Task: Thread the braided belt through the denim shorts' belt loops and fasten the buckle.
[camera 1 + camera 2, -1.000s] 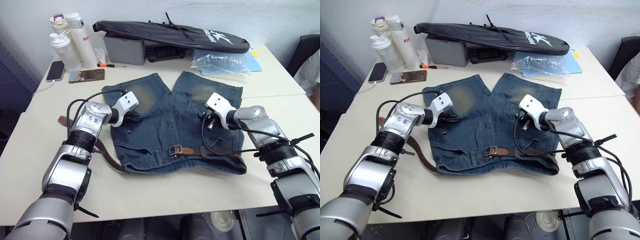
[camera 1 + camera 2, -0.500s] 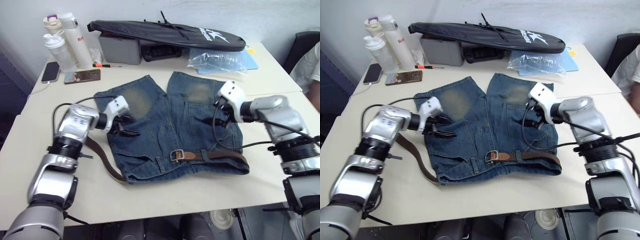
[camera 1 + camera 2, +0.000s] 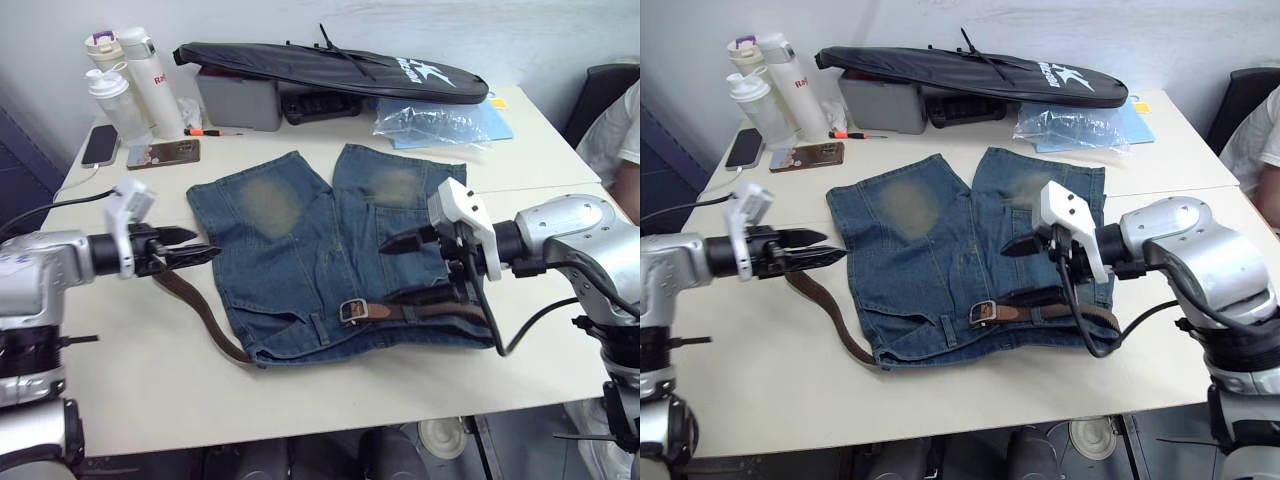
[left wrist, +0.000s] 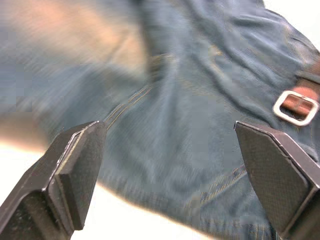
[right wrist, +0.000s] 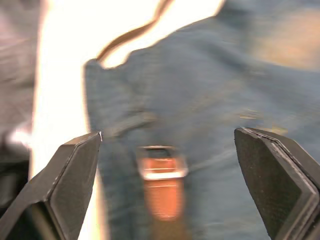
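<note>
White table (image 3: 330, 390): faded denim shorts (image 3: 330, 255), braided belt (image 3: 425, 310) unfastened across waistband.

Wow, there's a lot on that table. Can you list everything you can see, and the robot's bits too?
denim shorts: one, faded blue with yellowish patches, flat in the table's middle
braided belt: one, brown, along the waistband, its tail trailing off to the robot's left
buckle: one, silver, on the waistband
bottles: three, pale, far left corner
phones: two, beside the bottles
long bag: one, black, across the far edge, on a grey box
plastic bag: one, clear, far right
table: cream
person: a sleeve at the right edge
left gripper: black jaws open, beside the shorts' left edge
right gripper: black jaws open, above the belt
</note>
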{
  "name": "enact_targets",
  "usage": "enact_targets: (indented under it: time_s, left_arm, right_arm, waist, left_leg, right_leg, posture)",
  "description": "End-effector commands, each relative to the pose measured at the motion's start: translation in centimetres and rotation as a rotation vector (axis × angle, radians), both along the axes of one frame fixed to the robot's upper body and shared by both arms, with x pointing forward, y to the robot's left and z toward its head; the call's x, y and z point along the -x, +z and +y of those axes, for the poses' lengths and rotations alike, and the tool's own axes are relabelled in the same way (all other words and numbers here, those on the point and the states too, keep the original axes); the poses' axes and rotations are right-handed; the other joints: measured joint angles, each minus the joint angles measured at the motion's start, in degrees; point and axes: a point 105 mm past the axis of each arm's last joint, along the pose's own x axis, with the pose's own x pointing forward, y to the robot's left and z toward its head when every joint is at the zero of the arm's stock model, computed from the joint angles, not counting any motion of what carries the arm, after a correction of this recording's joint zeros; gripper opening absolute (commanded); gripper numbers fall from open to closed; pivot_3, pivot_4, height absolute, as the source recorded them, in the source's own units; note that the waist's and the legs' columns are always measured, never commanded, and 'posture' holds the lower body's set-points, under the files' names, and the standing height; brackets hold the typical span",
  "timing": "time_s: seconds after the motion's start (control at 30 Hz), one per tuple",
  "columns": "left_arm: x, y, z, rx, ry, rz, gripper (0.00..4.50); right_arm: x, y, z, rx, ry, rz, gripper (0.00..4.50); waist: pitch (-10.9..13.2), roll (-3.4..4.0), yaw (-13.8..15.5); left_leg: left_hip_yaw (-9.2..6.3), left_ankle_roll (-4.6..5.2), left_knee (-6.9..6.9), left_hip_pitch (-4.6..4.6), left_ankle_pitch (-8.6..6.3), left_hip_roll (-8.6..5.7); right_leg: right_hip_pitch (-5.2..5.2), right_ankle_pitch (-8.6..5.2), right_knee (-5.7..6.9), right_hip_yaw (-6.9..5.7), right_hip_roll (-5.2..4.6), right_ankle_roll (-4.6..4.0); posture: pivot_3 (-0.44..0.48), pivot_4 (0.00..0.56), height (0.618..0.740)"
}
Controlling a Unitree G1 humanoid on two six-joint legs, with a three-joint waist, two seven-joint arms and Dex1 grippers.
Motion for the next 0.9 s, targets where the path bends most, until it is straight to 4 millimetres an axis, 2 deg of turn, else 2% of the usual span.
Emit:
enact_targets:
  time_s: [0.03, 0.1, 0.2, 0.3, 0.4, 0.5, 0.6, 0.63, 0.7, 0.73, 0.83, 0.9]
  left_arm:
    - [1.2, 0.8, 2.6, -0.003, 0.161, -0.012, 4.48]
    - [2.6, 0.5, 3.8, 0.083, 0.250, -0.003, 4.48]
    - [5.3, -1.7, 4.9, 0.150, 0.402, 0.063, 4.48]
    - [6.3, -3.0, 5.7, 0.154, 0.544, 0.096, 4.48]
    - [5.0, -2.8, 6.9, 0.166, 0.767, 0.048, 4.48]
    - [2.7, -2.1, 5.8, 0.152, 0.849, 0.045, 4.48]
    - [1.3, -1.8, 4.7, 0.167, 0.878, 0.059, 4.48]
    - [0.6, -2.7, 4.0, 0.208, 0.858, 0.107, 4.48]
    - [-0.7, -3.9, 3.1, 0.320, 0.934, 0.189, 4.48]
    - [-1.0, -4.2, 3.1, 0.290, 0.974, 0.216, 4.48]
    - [-1.7, -3.7, 3.4, 0.266, 1.078, 0.249, 4.48]
    - [-2.5, -3.7, 2.5, 0.287, 1.097, 0.287, 4.48]
  right_arm:
    - [1.5, 0.2, 0.8, -0.004, 0.095, 0.021, 4.50]
    - [1.5, 0.0, 1.1, 0.012, 0.125, 0.008, 4.50]
    - [0.8, -0.8, 1.2, 0.063, 0.150, -0.032, 4.50]
    - [0.1, -1.0, 1.4, 0.080, 0.155, -0.055, 4.50]
    - [-0.4, -0.9, 1.7, 0.072, 0.161, -0.073, 4.50]
    - [-0.6, -0.7, 2.2, 0.052, 0.181, -0.078, 4.50]
    - [-0.8, -0.2, 2.4, 0.028, 0.196, -0.095, 4.50]
    - [-0.7, 0.3, 2.3, 0.012, 0.213, -0.118, 4.50]
    - [-0.6, 1.0, 2.1, -0.006, 0.237, -0.142, 4.50]
    - [-0.6, 1.2, 2.1, -0.021, 0.231, -0.149, 4.50]
    - [-1.1, 1.5, 2.2, -0.045, 0.185, -0.167, 4.50]
    - [-1.2, 1.2, 2.1, -0.037, 0.157, -0.191, 4.50]
  waist:
    - [0.01, -0.04, 0.00]
    - [0.01, -0.07, 0.00]
    - [-0.01, -0.08, -0.02]
    - [0.02, -0.21, 0.09]
    - [0.00, -0.38, 1.33]
    - [-0.02, -0.43, 1.91]
    - [-0.04, -0.45, 1.87]
    - [-0.04, -0.45, 1.65]
    - [-0.07, -0.39, 1.54]
    - [-0.04, -0.42, 1.54]
    - [0.09, -0.68, 1.24]
    - [0.09, -0.70, 1.32]
  left_leg:
    - [-0.01, 0.00, 0.00, 0.04, 0.00, 0.00]
    - [-0.03, 0.00, 0.01, 0.04, 0.00, 0.01]
    - [-0.17, 0.02, -0.05, 0.09, -0.01, 0.01]
    - [-0.10, 0.06, -0.04, 0.13, -0.01, -0.08]
    - [-0.17, 0.04, 0.10, 0.13, 0.02, -0.08]
    - [-0.16, -0.02, 0.17, 0.14, 0.08, -0.12]
    - [-0.13, -0.04, 0.20, 0.16, 0.06, -0.14]
    - [-0.12, -0.04, 0.19, 0.15, 0.06, -0.14]
    - [-0.08, -0.06, 0.19, 0.15, 0.04, -0.14]
    - [-0.06, -0.04, 0.18, 0.15, 0.04, -0.15]
    - [-0.07, -0.06, 0.15, 0.10, 0.03, -0.13]
    - [0.00, -0.14, 0.14, 0.11, -0.01, -0.10]
  right_leg:
    - [0.01, 0.00, 0.01, 0.02, -0.01, 0.00]
    - [0.00, 0.00, 0.01, 0.02, -0.03, 0.00]
    - [0.01, 0.04, -0.02, 0.03, -0.19, 0.02]
    - [0.03, 0.07, -0.05, 0.04, -0.31, 0.08]
    - [0.11, 0.07, -0.15, -0.07, -0.32, 0.07]
    - [0.31, 0.11, -0.20, -0.22, -0.29, 0.03]
    - [0.47, 0.16, -0.26, -0.27, -0.29, 0.07]
    - [0.48, 0.20, -0.25, -0.28, -0.27, 0.09]
    - [0.52, 0.22, -0.26, -0.28, -0.28, 0.11]
    - [0.52, 0.22, -0.32, -0.30, -0.28, 0.11]
    - [0.53, 0.24, -0.41, -0.43, -0.17, 0.12]
    - [0.51, 0.25, -0.47, -0.42, -0.03, 0.09]
  posture:
    - [0.000, 0.150, 0.652]
    - [0.000, 0.150, 0.652]
    - [0.000, 0.150, 0.652]
    - [0.000, 0.150, 0.652]
    - [0.000, 0.150, 0.652]
    - [0.000, 0.150, 0.652]
    - [0.000, 0.150, 0.652]
    - [0.000, 0.150, 0.652]
    - [0.000, 0.150, 0.652]
    - [0.000, 0.150, 0.652]
    - [0.000, 0.150, 0.652]
    - [0.000, 0.150, 0.652]
